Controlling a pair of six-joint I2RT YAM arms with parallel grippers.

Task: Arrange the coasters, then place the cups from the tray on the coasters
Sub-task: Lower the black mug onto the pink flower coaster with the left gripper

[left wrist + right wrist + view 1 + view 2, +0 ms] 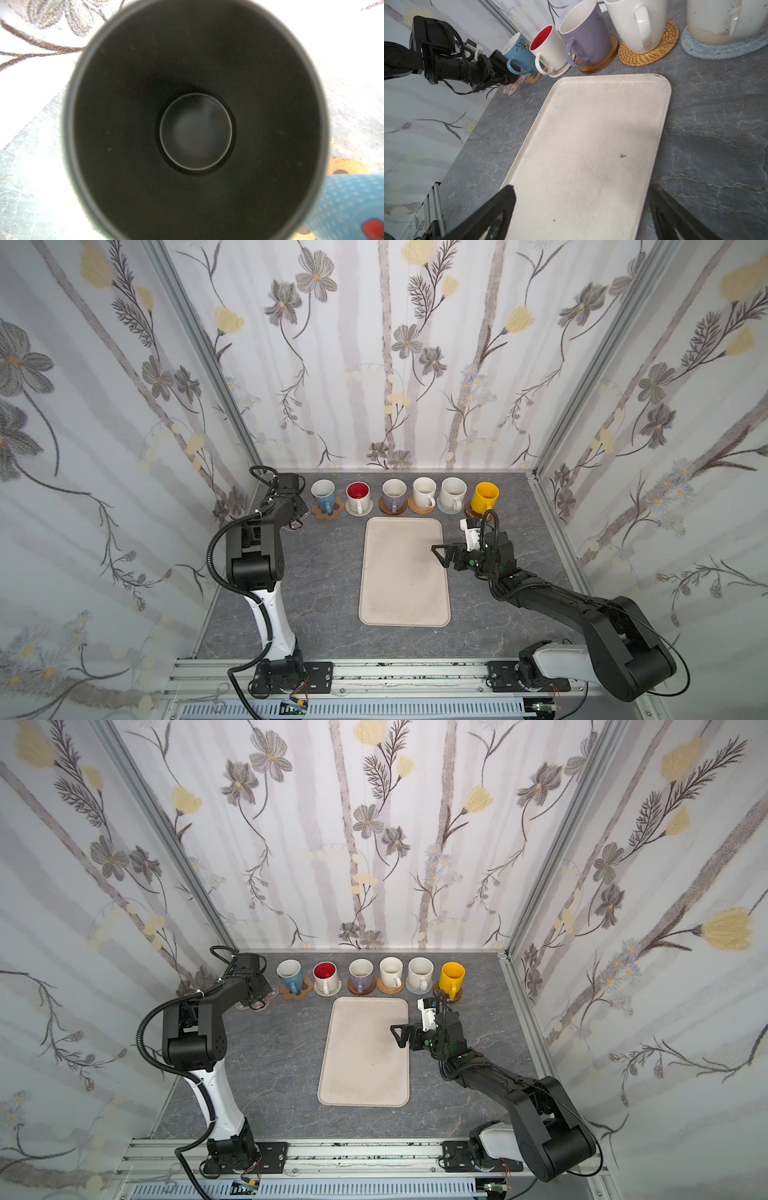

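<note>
Black mug [195, 128] interior fills left wrist view, hidden in top views

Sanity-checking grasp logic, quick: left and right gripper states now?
Left gripper: shut on the black mug, by the pink flower coaster.
Right gripper: open, empty, above the tray's edge.

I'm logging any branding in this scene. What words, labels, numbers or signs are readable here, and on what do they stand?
No text can be read in any view.
White camera mount beside the yellow mug: dark print, too small to read.
Light blue mug: a flower drawing and white dots only, no words.
</note>
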